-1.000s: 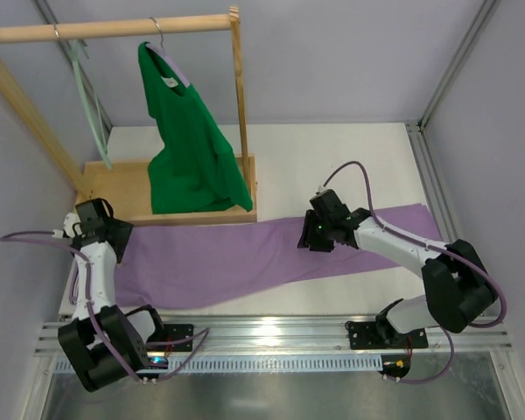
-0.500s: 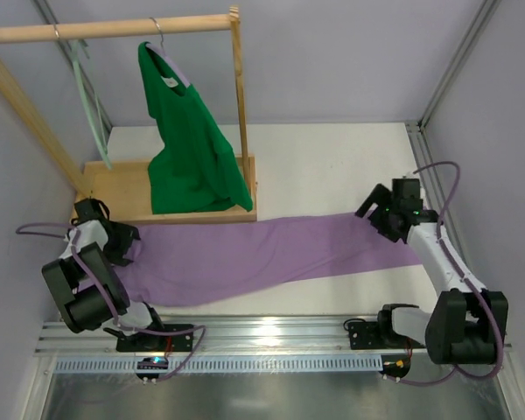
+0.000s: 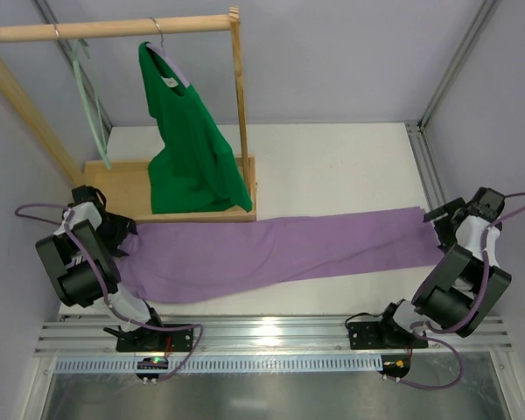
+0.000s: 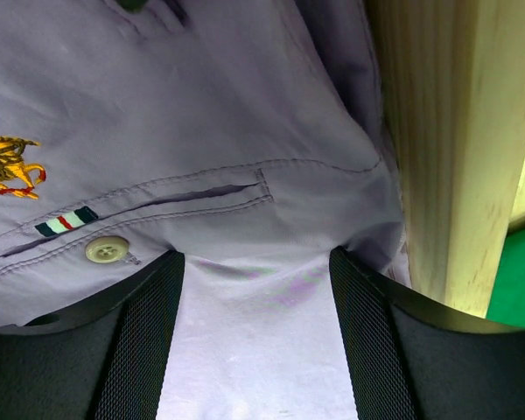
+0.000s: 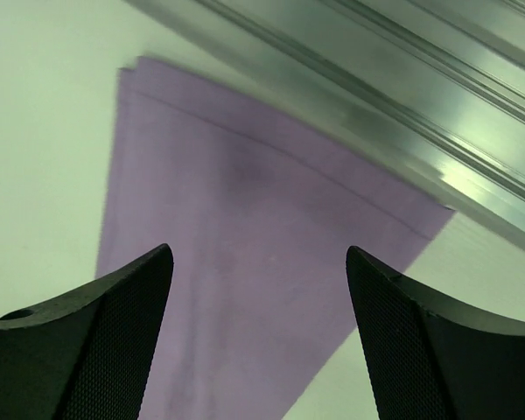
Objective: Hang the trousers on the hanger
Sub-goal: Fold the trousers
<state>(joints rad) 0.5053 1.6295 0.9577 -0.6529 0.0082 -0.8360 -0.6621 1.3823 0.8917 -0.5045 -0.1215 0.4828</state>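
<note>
Trousers [image 3: 271,249] lie flat across the table [image 3: 332,166], waistband left, leg ends right. Well apart, the hanger [image 3: 92,105] hangs on the far-left wooden rail [image 3: 105,31]. The left gripper [image 4: 256,289] stands spread over the buttoned pocket [image 4: 157,201] beside the rack's wooden base [image 4: 446,149], apparently pinching nothing. The right gripper [image 5: 258,297] is spread wide above the leg ends.

- I am finding no readable words, letters or numbers in any of my views.
- On the left wrist camera I am seeing a small embroidered emblem [image 4: 9,164] in gold and red on the trousers [image 4: 245,105]; it is cut off by the edge and carries no lettering I can make out.
- Just below it I am seeing a striped tab [image 4: 66,222], bands of colour only.
- From above, I am seeing a pale neck label [image 3: 169,81] in the green top [image 3: 192,149], too small to read.
</note>
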